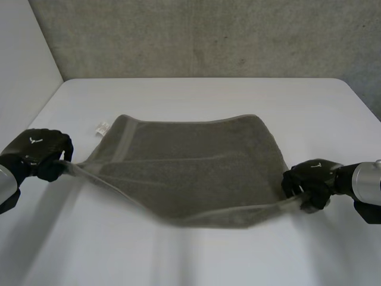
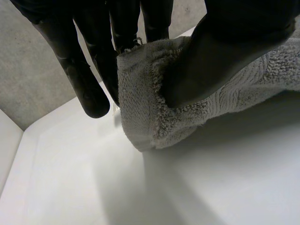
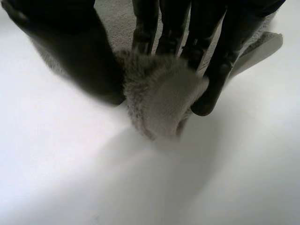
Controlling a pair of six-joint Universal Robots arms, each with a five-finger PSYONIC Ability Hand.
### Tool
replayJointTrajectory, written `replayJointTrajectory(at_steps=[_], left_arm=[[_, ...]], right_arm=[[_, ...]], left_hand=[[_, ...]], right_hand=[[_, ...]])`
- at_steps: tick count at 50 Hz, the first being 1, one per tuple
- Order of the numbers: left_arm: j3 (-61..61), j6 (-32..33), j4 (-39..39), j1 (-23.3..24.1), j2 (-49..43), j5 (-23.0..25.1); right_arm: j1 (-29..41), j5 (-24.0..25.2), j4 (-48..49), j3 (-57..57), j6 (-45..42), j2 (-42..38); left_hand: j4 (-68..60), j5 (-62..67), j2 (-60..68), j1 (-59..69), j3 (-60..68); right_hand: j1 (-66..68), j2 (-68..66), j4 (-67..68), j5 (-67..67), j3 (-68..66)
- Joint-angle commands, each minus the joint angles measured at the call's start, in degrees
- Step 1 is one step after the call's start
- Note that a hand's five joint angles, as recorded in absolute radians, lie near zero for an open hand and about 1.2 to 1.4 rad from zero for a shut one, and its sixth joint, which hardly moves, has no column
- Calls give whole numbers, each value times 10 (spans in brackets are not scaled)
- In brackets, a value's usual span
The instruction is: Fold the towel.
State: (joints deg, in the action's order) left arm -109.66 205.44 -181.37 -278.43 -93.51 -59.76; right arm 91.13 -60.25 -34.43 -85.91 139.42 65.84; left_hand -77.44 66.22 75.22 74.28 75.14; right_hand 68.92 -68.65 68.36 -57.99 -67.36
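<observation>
The black left hand (image 1: pixel 38 156) pinches one near corner of the grey terry-cloth towel (image 1: pixel 190 173) between thumb and fingers. The black right hand (image 1: pixel 312 182) pinches the other near corner likewise. Both corners are bunched and partly hidden under the thumbs. The near edge hangs raised between the hands and is hard to make out. The far part lies flat on the white desk (image 1: pixel 196 95), with a small white tag (image 1: pixel 102 126) at its far left corner.

White tag (image 1: pixel 102 126) on towel (image 1: pixel 196 164), unreadably small
</observation>
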Motion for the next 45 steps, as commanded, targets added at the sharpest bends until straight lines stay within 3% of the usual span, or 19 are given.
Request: replayJointTrajectory(at_steps=[1,9,14,18,25,28,33,36,38,39,41,42,43,44,45], left_arm=[[-1,-1,2,0,12,7],[29,-66,10,-16,53,40],[59,-141,10,-19,75,48],[61,-156,9,-18,82,55],[54,-156,8,-20,68,69],[55,-154,5,-19,24,69],[106,-147,8,1,-55,62],[182,-152,12,35,-114,56],[294,-155,19,88,-179,32],[295,-155,19,88,-179,32],[367,-162,23,114,-208,4],[449,-172,27,132,-236,-30],[539,-187,29,147,-257,-64],[539,-188,29,148,-258,-64],[621,-208,28,159,-271,-90]], right_arm=[[1,2,-5,7,2,-3],[-2,8,-5,80,50,56],[-8,48,1,101,50,134],[-7,60,3,92,50,149],[-1,50,1,65,23,101],[0,29,-12,72,-35,61],[26,-23,-5,163,-52,3],[45,-33,12,203,-49,-19],[76,-49,70,278,-42,-51],[76,-49,70,278,-42,-51],[98,-71,174,354,-21,-67],[99,-72,175,355,-21,-67],[108,-92,242,389,0,-68],[108,-92,242,390,1,-68],[115,-117,314,413,33,-61]], left_hand=[[-26,38,48,57,49],[-26,38,48,57,49],[-26,38,48,57,49],[-26,38,48,57,49],[-26,38,48,57,49],[-26,38,48,57,49],[-26,38,48,57,49],[-26,38,48,57,49],[-26,38,48,57,49],[-26,38,48,57,49],[-26,38,48,57,49],[-26,38,48,57,49],[-26,38,48,57,49],[-26,38,48,57,49],[-26,38,48,57,49]], right_hand=[[111,-114,116,-120,-126],[111,-114,116,-120,-126],[111,-114,116,-120,-126],[111,-114,116,-120,-126],[111,-114,116,-120,-126],[111,-114,116,-120,-126],[111,-114,116,-120,-126],[111,-114,116,-120,-126],[111,-114,116,-120,-126],[111,-114,116,-120,-126],[111,-114,116,-120,-126],[111,-114,116,-120,-126],[111,-114,116,-120,-126],[111,-114,116,-120,-126],[111,-114,116,-120,-126]])
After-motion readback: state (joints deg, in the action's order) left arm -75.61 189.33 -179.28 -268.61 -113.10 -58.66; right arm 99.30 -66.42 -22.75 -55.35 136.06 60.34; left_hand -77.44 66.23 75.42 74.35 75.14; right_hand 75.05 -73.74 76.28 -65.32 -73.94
